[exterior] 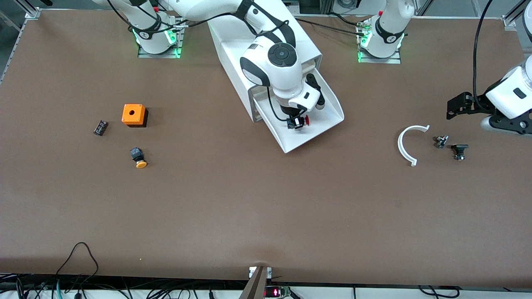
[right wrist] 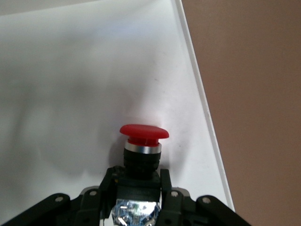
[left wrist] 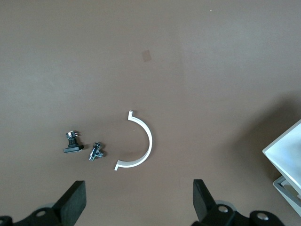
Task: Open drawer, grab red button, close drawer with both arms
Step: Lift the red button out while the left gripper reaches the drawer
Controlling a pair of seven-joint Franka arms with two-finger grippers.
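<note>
The drawer (exterior: 322,124) of the white cabinet (exterior: 232,45) is pulled out toward the front camera. My right gripper (exterior: 296,121) is inside it, shut on the black body of the red-capped button (exterior: 303,121). In the right wrist view the button (right wrist: 143,141) sits between my fingers (right wrist: 106,183) with its red cap pointing away, over the drawer's white floor (right wrist: 70,94). My left gripper (exterior: 457,106) hangs open and empty over the table at the left arm's end; its two black fingers (left wrist: 73,201) stand wide apart.
An orange box with a hole (exterior: 134,114), an orange-capped button (exterior: 139,158) and a small black part (exterior: 100,127) lie toward the right arm's end. A white curved piece (exterior: 409,143) and two small black parts (exterior: 441,141) lie under the left gripper.
</note>
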